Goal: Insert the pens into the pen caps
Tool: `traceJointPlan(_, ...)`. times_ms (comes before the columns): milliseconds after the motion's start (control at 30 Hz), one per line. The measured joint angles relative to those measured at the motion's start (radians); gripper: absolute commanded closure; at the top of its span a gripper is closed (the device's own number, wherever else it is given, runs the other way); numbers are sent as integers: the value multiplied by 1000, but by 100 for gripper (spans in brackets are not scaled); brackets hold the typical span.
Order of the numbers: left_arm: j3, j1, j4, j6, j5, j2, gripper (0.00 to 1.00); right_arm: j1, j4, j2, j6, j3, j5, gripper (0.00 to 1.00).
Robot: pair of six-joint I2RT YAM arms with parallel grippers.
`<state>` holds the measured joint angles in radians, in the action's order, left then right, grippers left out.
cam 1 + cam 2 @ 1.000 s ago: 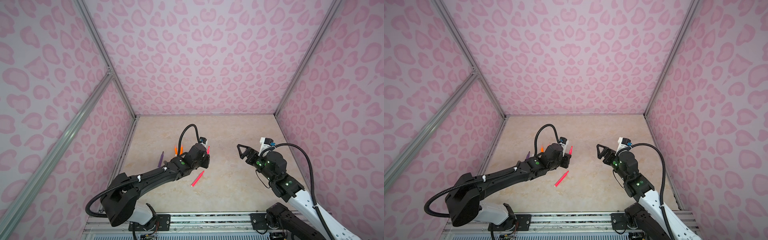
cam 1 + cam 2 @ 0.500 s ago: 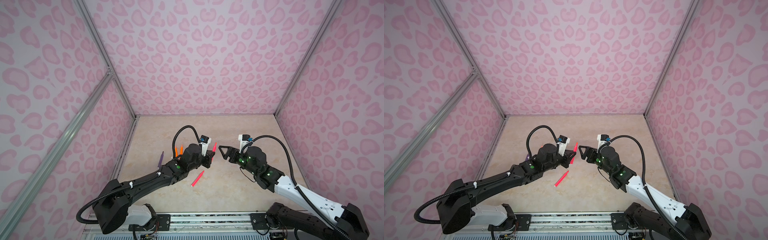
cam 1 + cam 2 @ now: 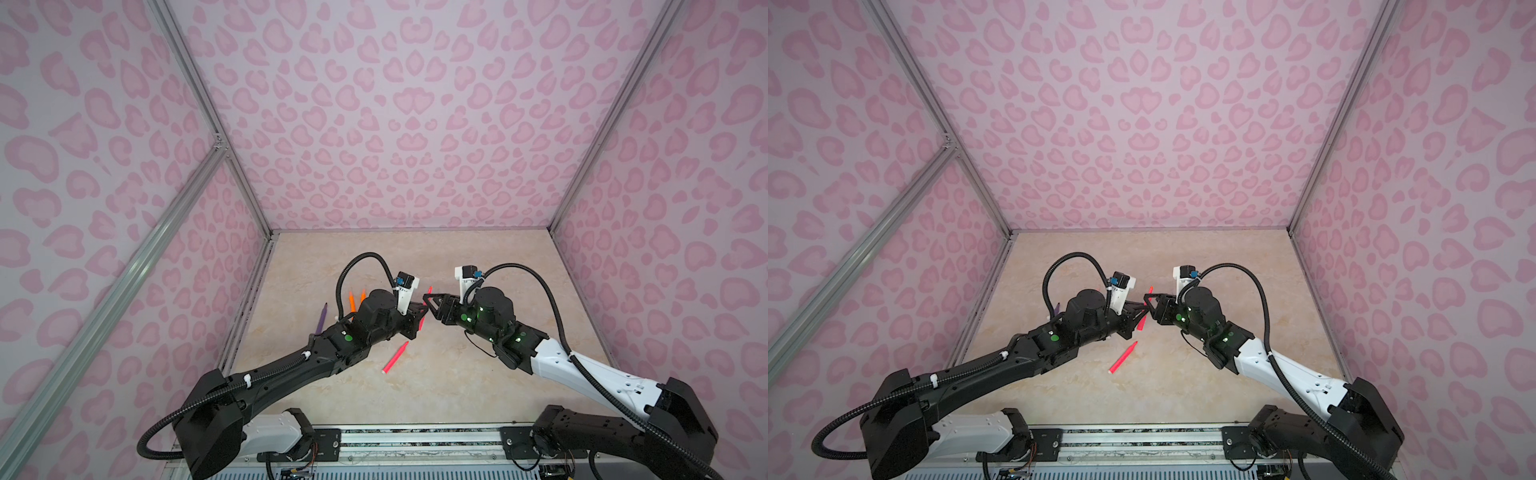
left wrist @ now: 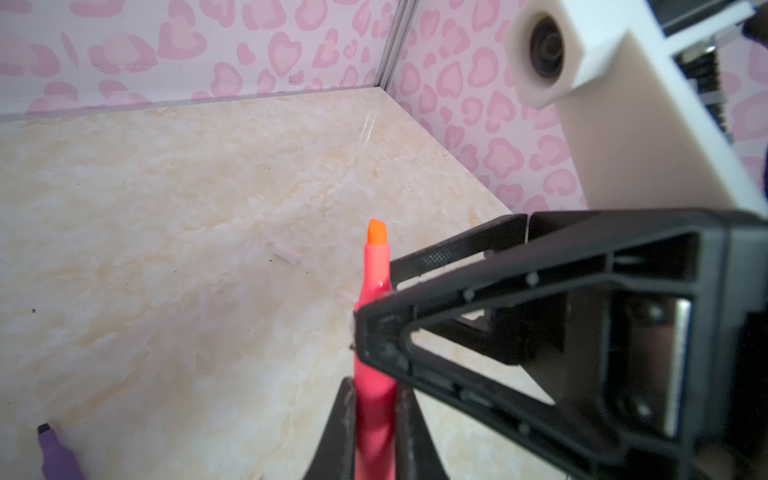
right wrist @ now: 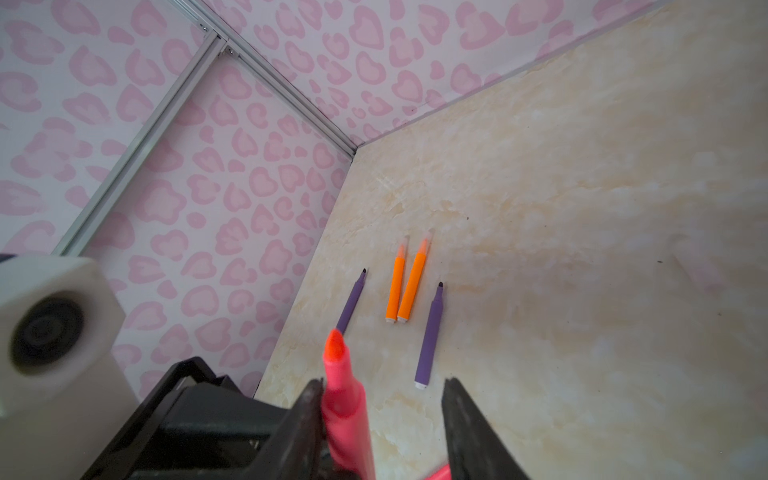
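Note:
My left gripper (image 4: 376,399) is shut on a pink-red pen (image 4: 374,266), held above the table with its orange tip pointing up. In both top views the two grippers meet at the table's middle, the left gripper (image 3: 417,318) facing the right gripper (image 3: 428,302). My right gripper (image 5: 382,386) stands open around the pen (image 5: 343,390): one finger lies against the barrel, the other is well apart. Two faint clear pen caps (image 4: 286,254) (image 4: 345,296) lie on the table beyond the pen.
A second pink-red pen (image 3: 395,356) lies near the middle front. Two orange pens (image 5: 395,286) (image 5: 413,282) lie side by side at the left, with a purple pen on each side (image 5: 349,303) (image 5: 430,332). Pink patterned walls enclose the table.
The right arm has swung left to the left gripper, and its jaws have narrowed around the held pen. The left gripper has carried the pen a little to the right.

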<state>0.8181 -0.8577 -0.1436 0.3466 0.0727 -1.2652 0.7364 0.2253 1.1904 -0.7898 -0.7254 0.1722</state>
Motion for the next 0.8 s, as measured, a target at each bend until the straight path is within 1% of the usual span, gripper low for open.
traceJointPlan(200, 0, -2, -7, 0, 58, -6, 97, 15, -10, 5, 15, -17, -17, 66)
traceJointPlan(300, 0, -3, -6, 0, 77, -20, 97, 17, -13, -5, 21, -17, -23, 71)
traceJointPlan(400, 0, -3, -10, 0, 89, -28, 97, 20, -23, -8, 23, -18, -42, 85)
traceJointPlan(600, 0, -3, -11, 1, 96, -40, 97, 26, -74, -2, 26, -35, -63, 99)
traceJointPlan(633, 0, -3, -10, 1, 96, -41, 94, 28, -76, -2, 26, -35, -66, 100)
traceJointPlan(700, 0, -3, -10, 1, 96, -41, 84, 34, -81, -4, 26, -35, -77, 100)
traceJointPlan(767, 0, -3, -10, 1, 96, -41, 77, 41, -87, -9, 26, -35, -91, 100)
traceJointPlan(800, 0, -3, -10, 2, 95, -41, 75, 47, -90, -12, 25, -35, -98, 100)
